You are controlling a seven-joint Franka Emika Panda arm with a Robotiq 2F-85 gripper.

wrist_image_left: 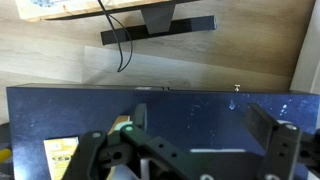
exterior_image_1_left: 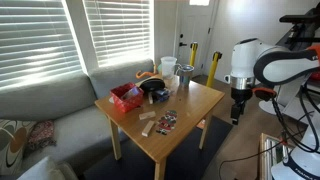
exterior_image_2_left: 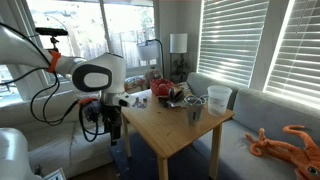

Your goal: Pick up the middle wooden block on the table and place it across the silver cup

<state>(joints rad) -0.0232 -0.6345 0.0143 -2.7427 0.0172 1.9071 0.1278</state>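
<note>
The light-wood table (exterior_image_1_left: 195, 100) stands in front of a sofa and shows in both exterior views (exterior_image_2_left: 170, 135). A few small tan wooden blocks (exterior_image_1_left: 149, 122) lie close together near its front corner; they are too small to tell the middle one apart. The silver cup (exterior_image_1_left: 185, 75) stands at the far end beside a white jug (exterior_image_1_left: 169, 67), and it also shows in an exterior view (exterior_image_2_left: 195, 111). My gripper (exterior_image_1_left: 238, 100) hangs beside the table, about level with its top and away from the blocks. In the wrist view the gripper (wrist_image_left: 200, 135) is open and empty over a dark blue rug.
A colourful flat packet (exterior_image_1_left: 167, 122) lies next to the blocks. A red container (exterior_image_1_left: 125, 97) and a black object (exterior_image_1_left: 155, 90) sit on the sofa side of the table. A grey sofa (exterior_image_1_left: 50, 105) is behind. A black bar with a cable (wrist_image_left: 158, 30) lies on the wood floor.
</note>
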